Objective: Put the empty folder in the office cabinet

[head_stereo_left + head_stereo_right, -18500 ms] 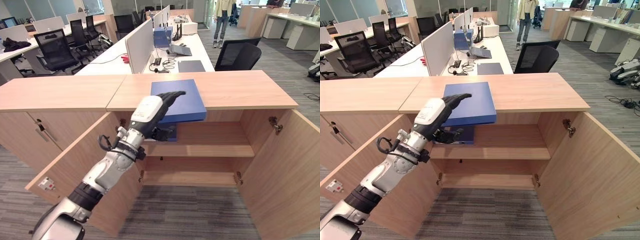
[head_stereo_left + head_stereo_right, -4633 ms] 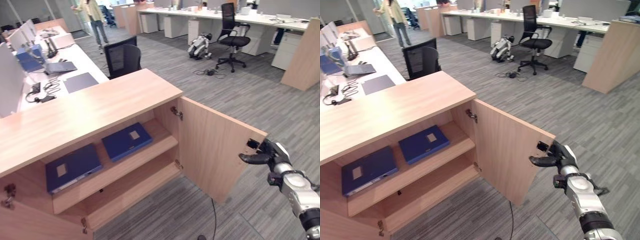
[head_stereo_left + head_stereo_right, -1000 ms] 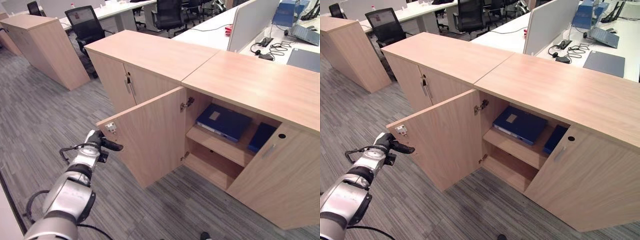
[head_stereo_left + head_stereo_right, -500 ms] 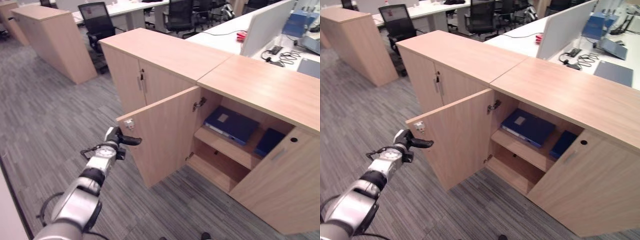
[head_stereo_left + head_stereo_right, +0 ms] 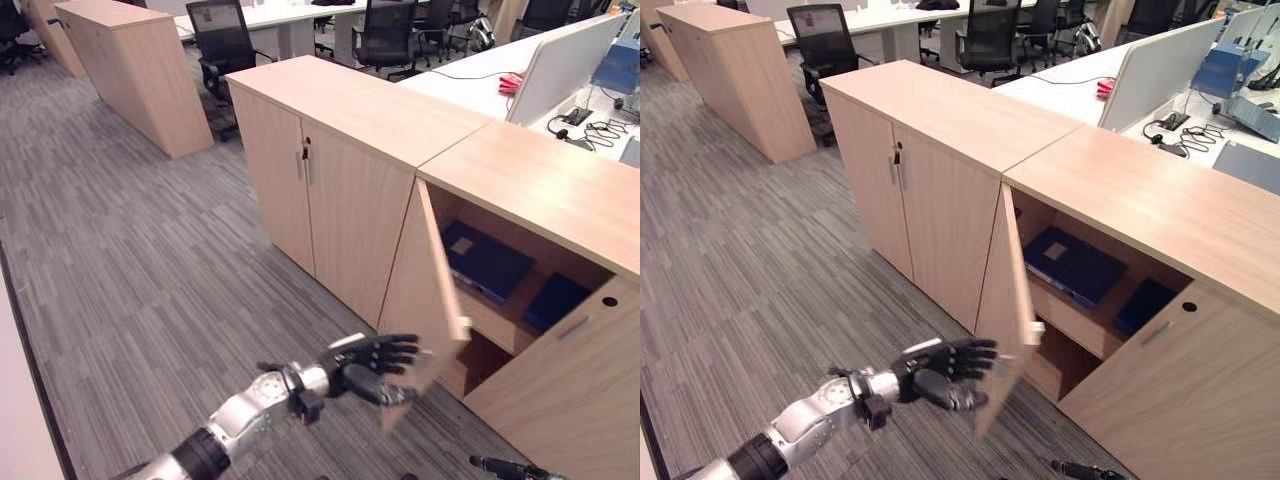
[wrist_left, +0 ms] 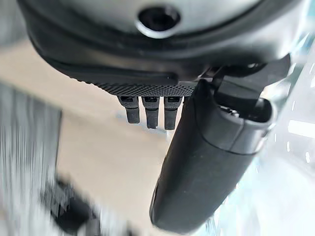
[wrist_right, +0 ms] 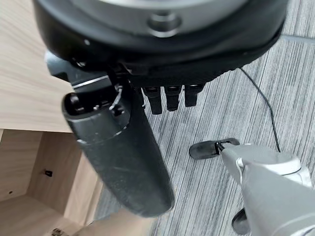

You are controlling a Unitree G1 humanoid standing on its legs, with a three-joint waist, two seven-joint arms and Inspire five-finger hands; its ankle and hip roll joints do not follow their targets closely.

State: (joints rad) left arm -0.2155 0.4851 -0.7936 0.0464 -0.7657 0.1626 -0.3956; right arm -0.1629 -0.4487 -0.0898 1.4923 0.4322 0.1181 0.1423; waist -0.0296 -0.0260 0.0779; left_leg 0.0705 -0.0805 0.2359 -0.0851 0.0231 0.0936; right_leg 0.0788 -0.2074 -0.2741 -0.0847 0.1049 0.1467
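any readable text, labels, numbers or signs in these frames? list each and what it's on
No text can be read in these views.
Pale label on the blue folder on the cabinet shelf: too small to read.
Second blue folder beside it: no print visible.
Open cabinet door by the left hand: no lettering visible.

Readable text: we find none in these views.
Folder label: the blue folder [image 5: 1073, 265] on the cabinet shelf [image 5: 1080, 322] carries a pale label patch at its 10 o'clock end, and we cannot make out any print on it.
Second folder: the blue folder [image 5: 1143, 304] at 3 o'clock of the first shows us no lettering.
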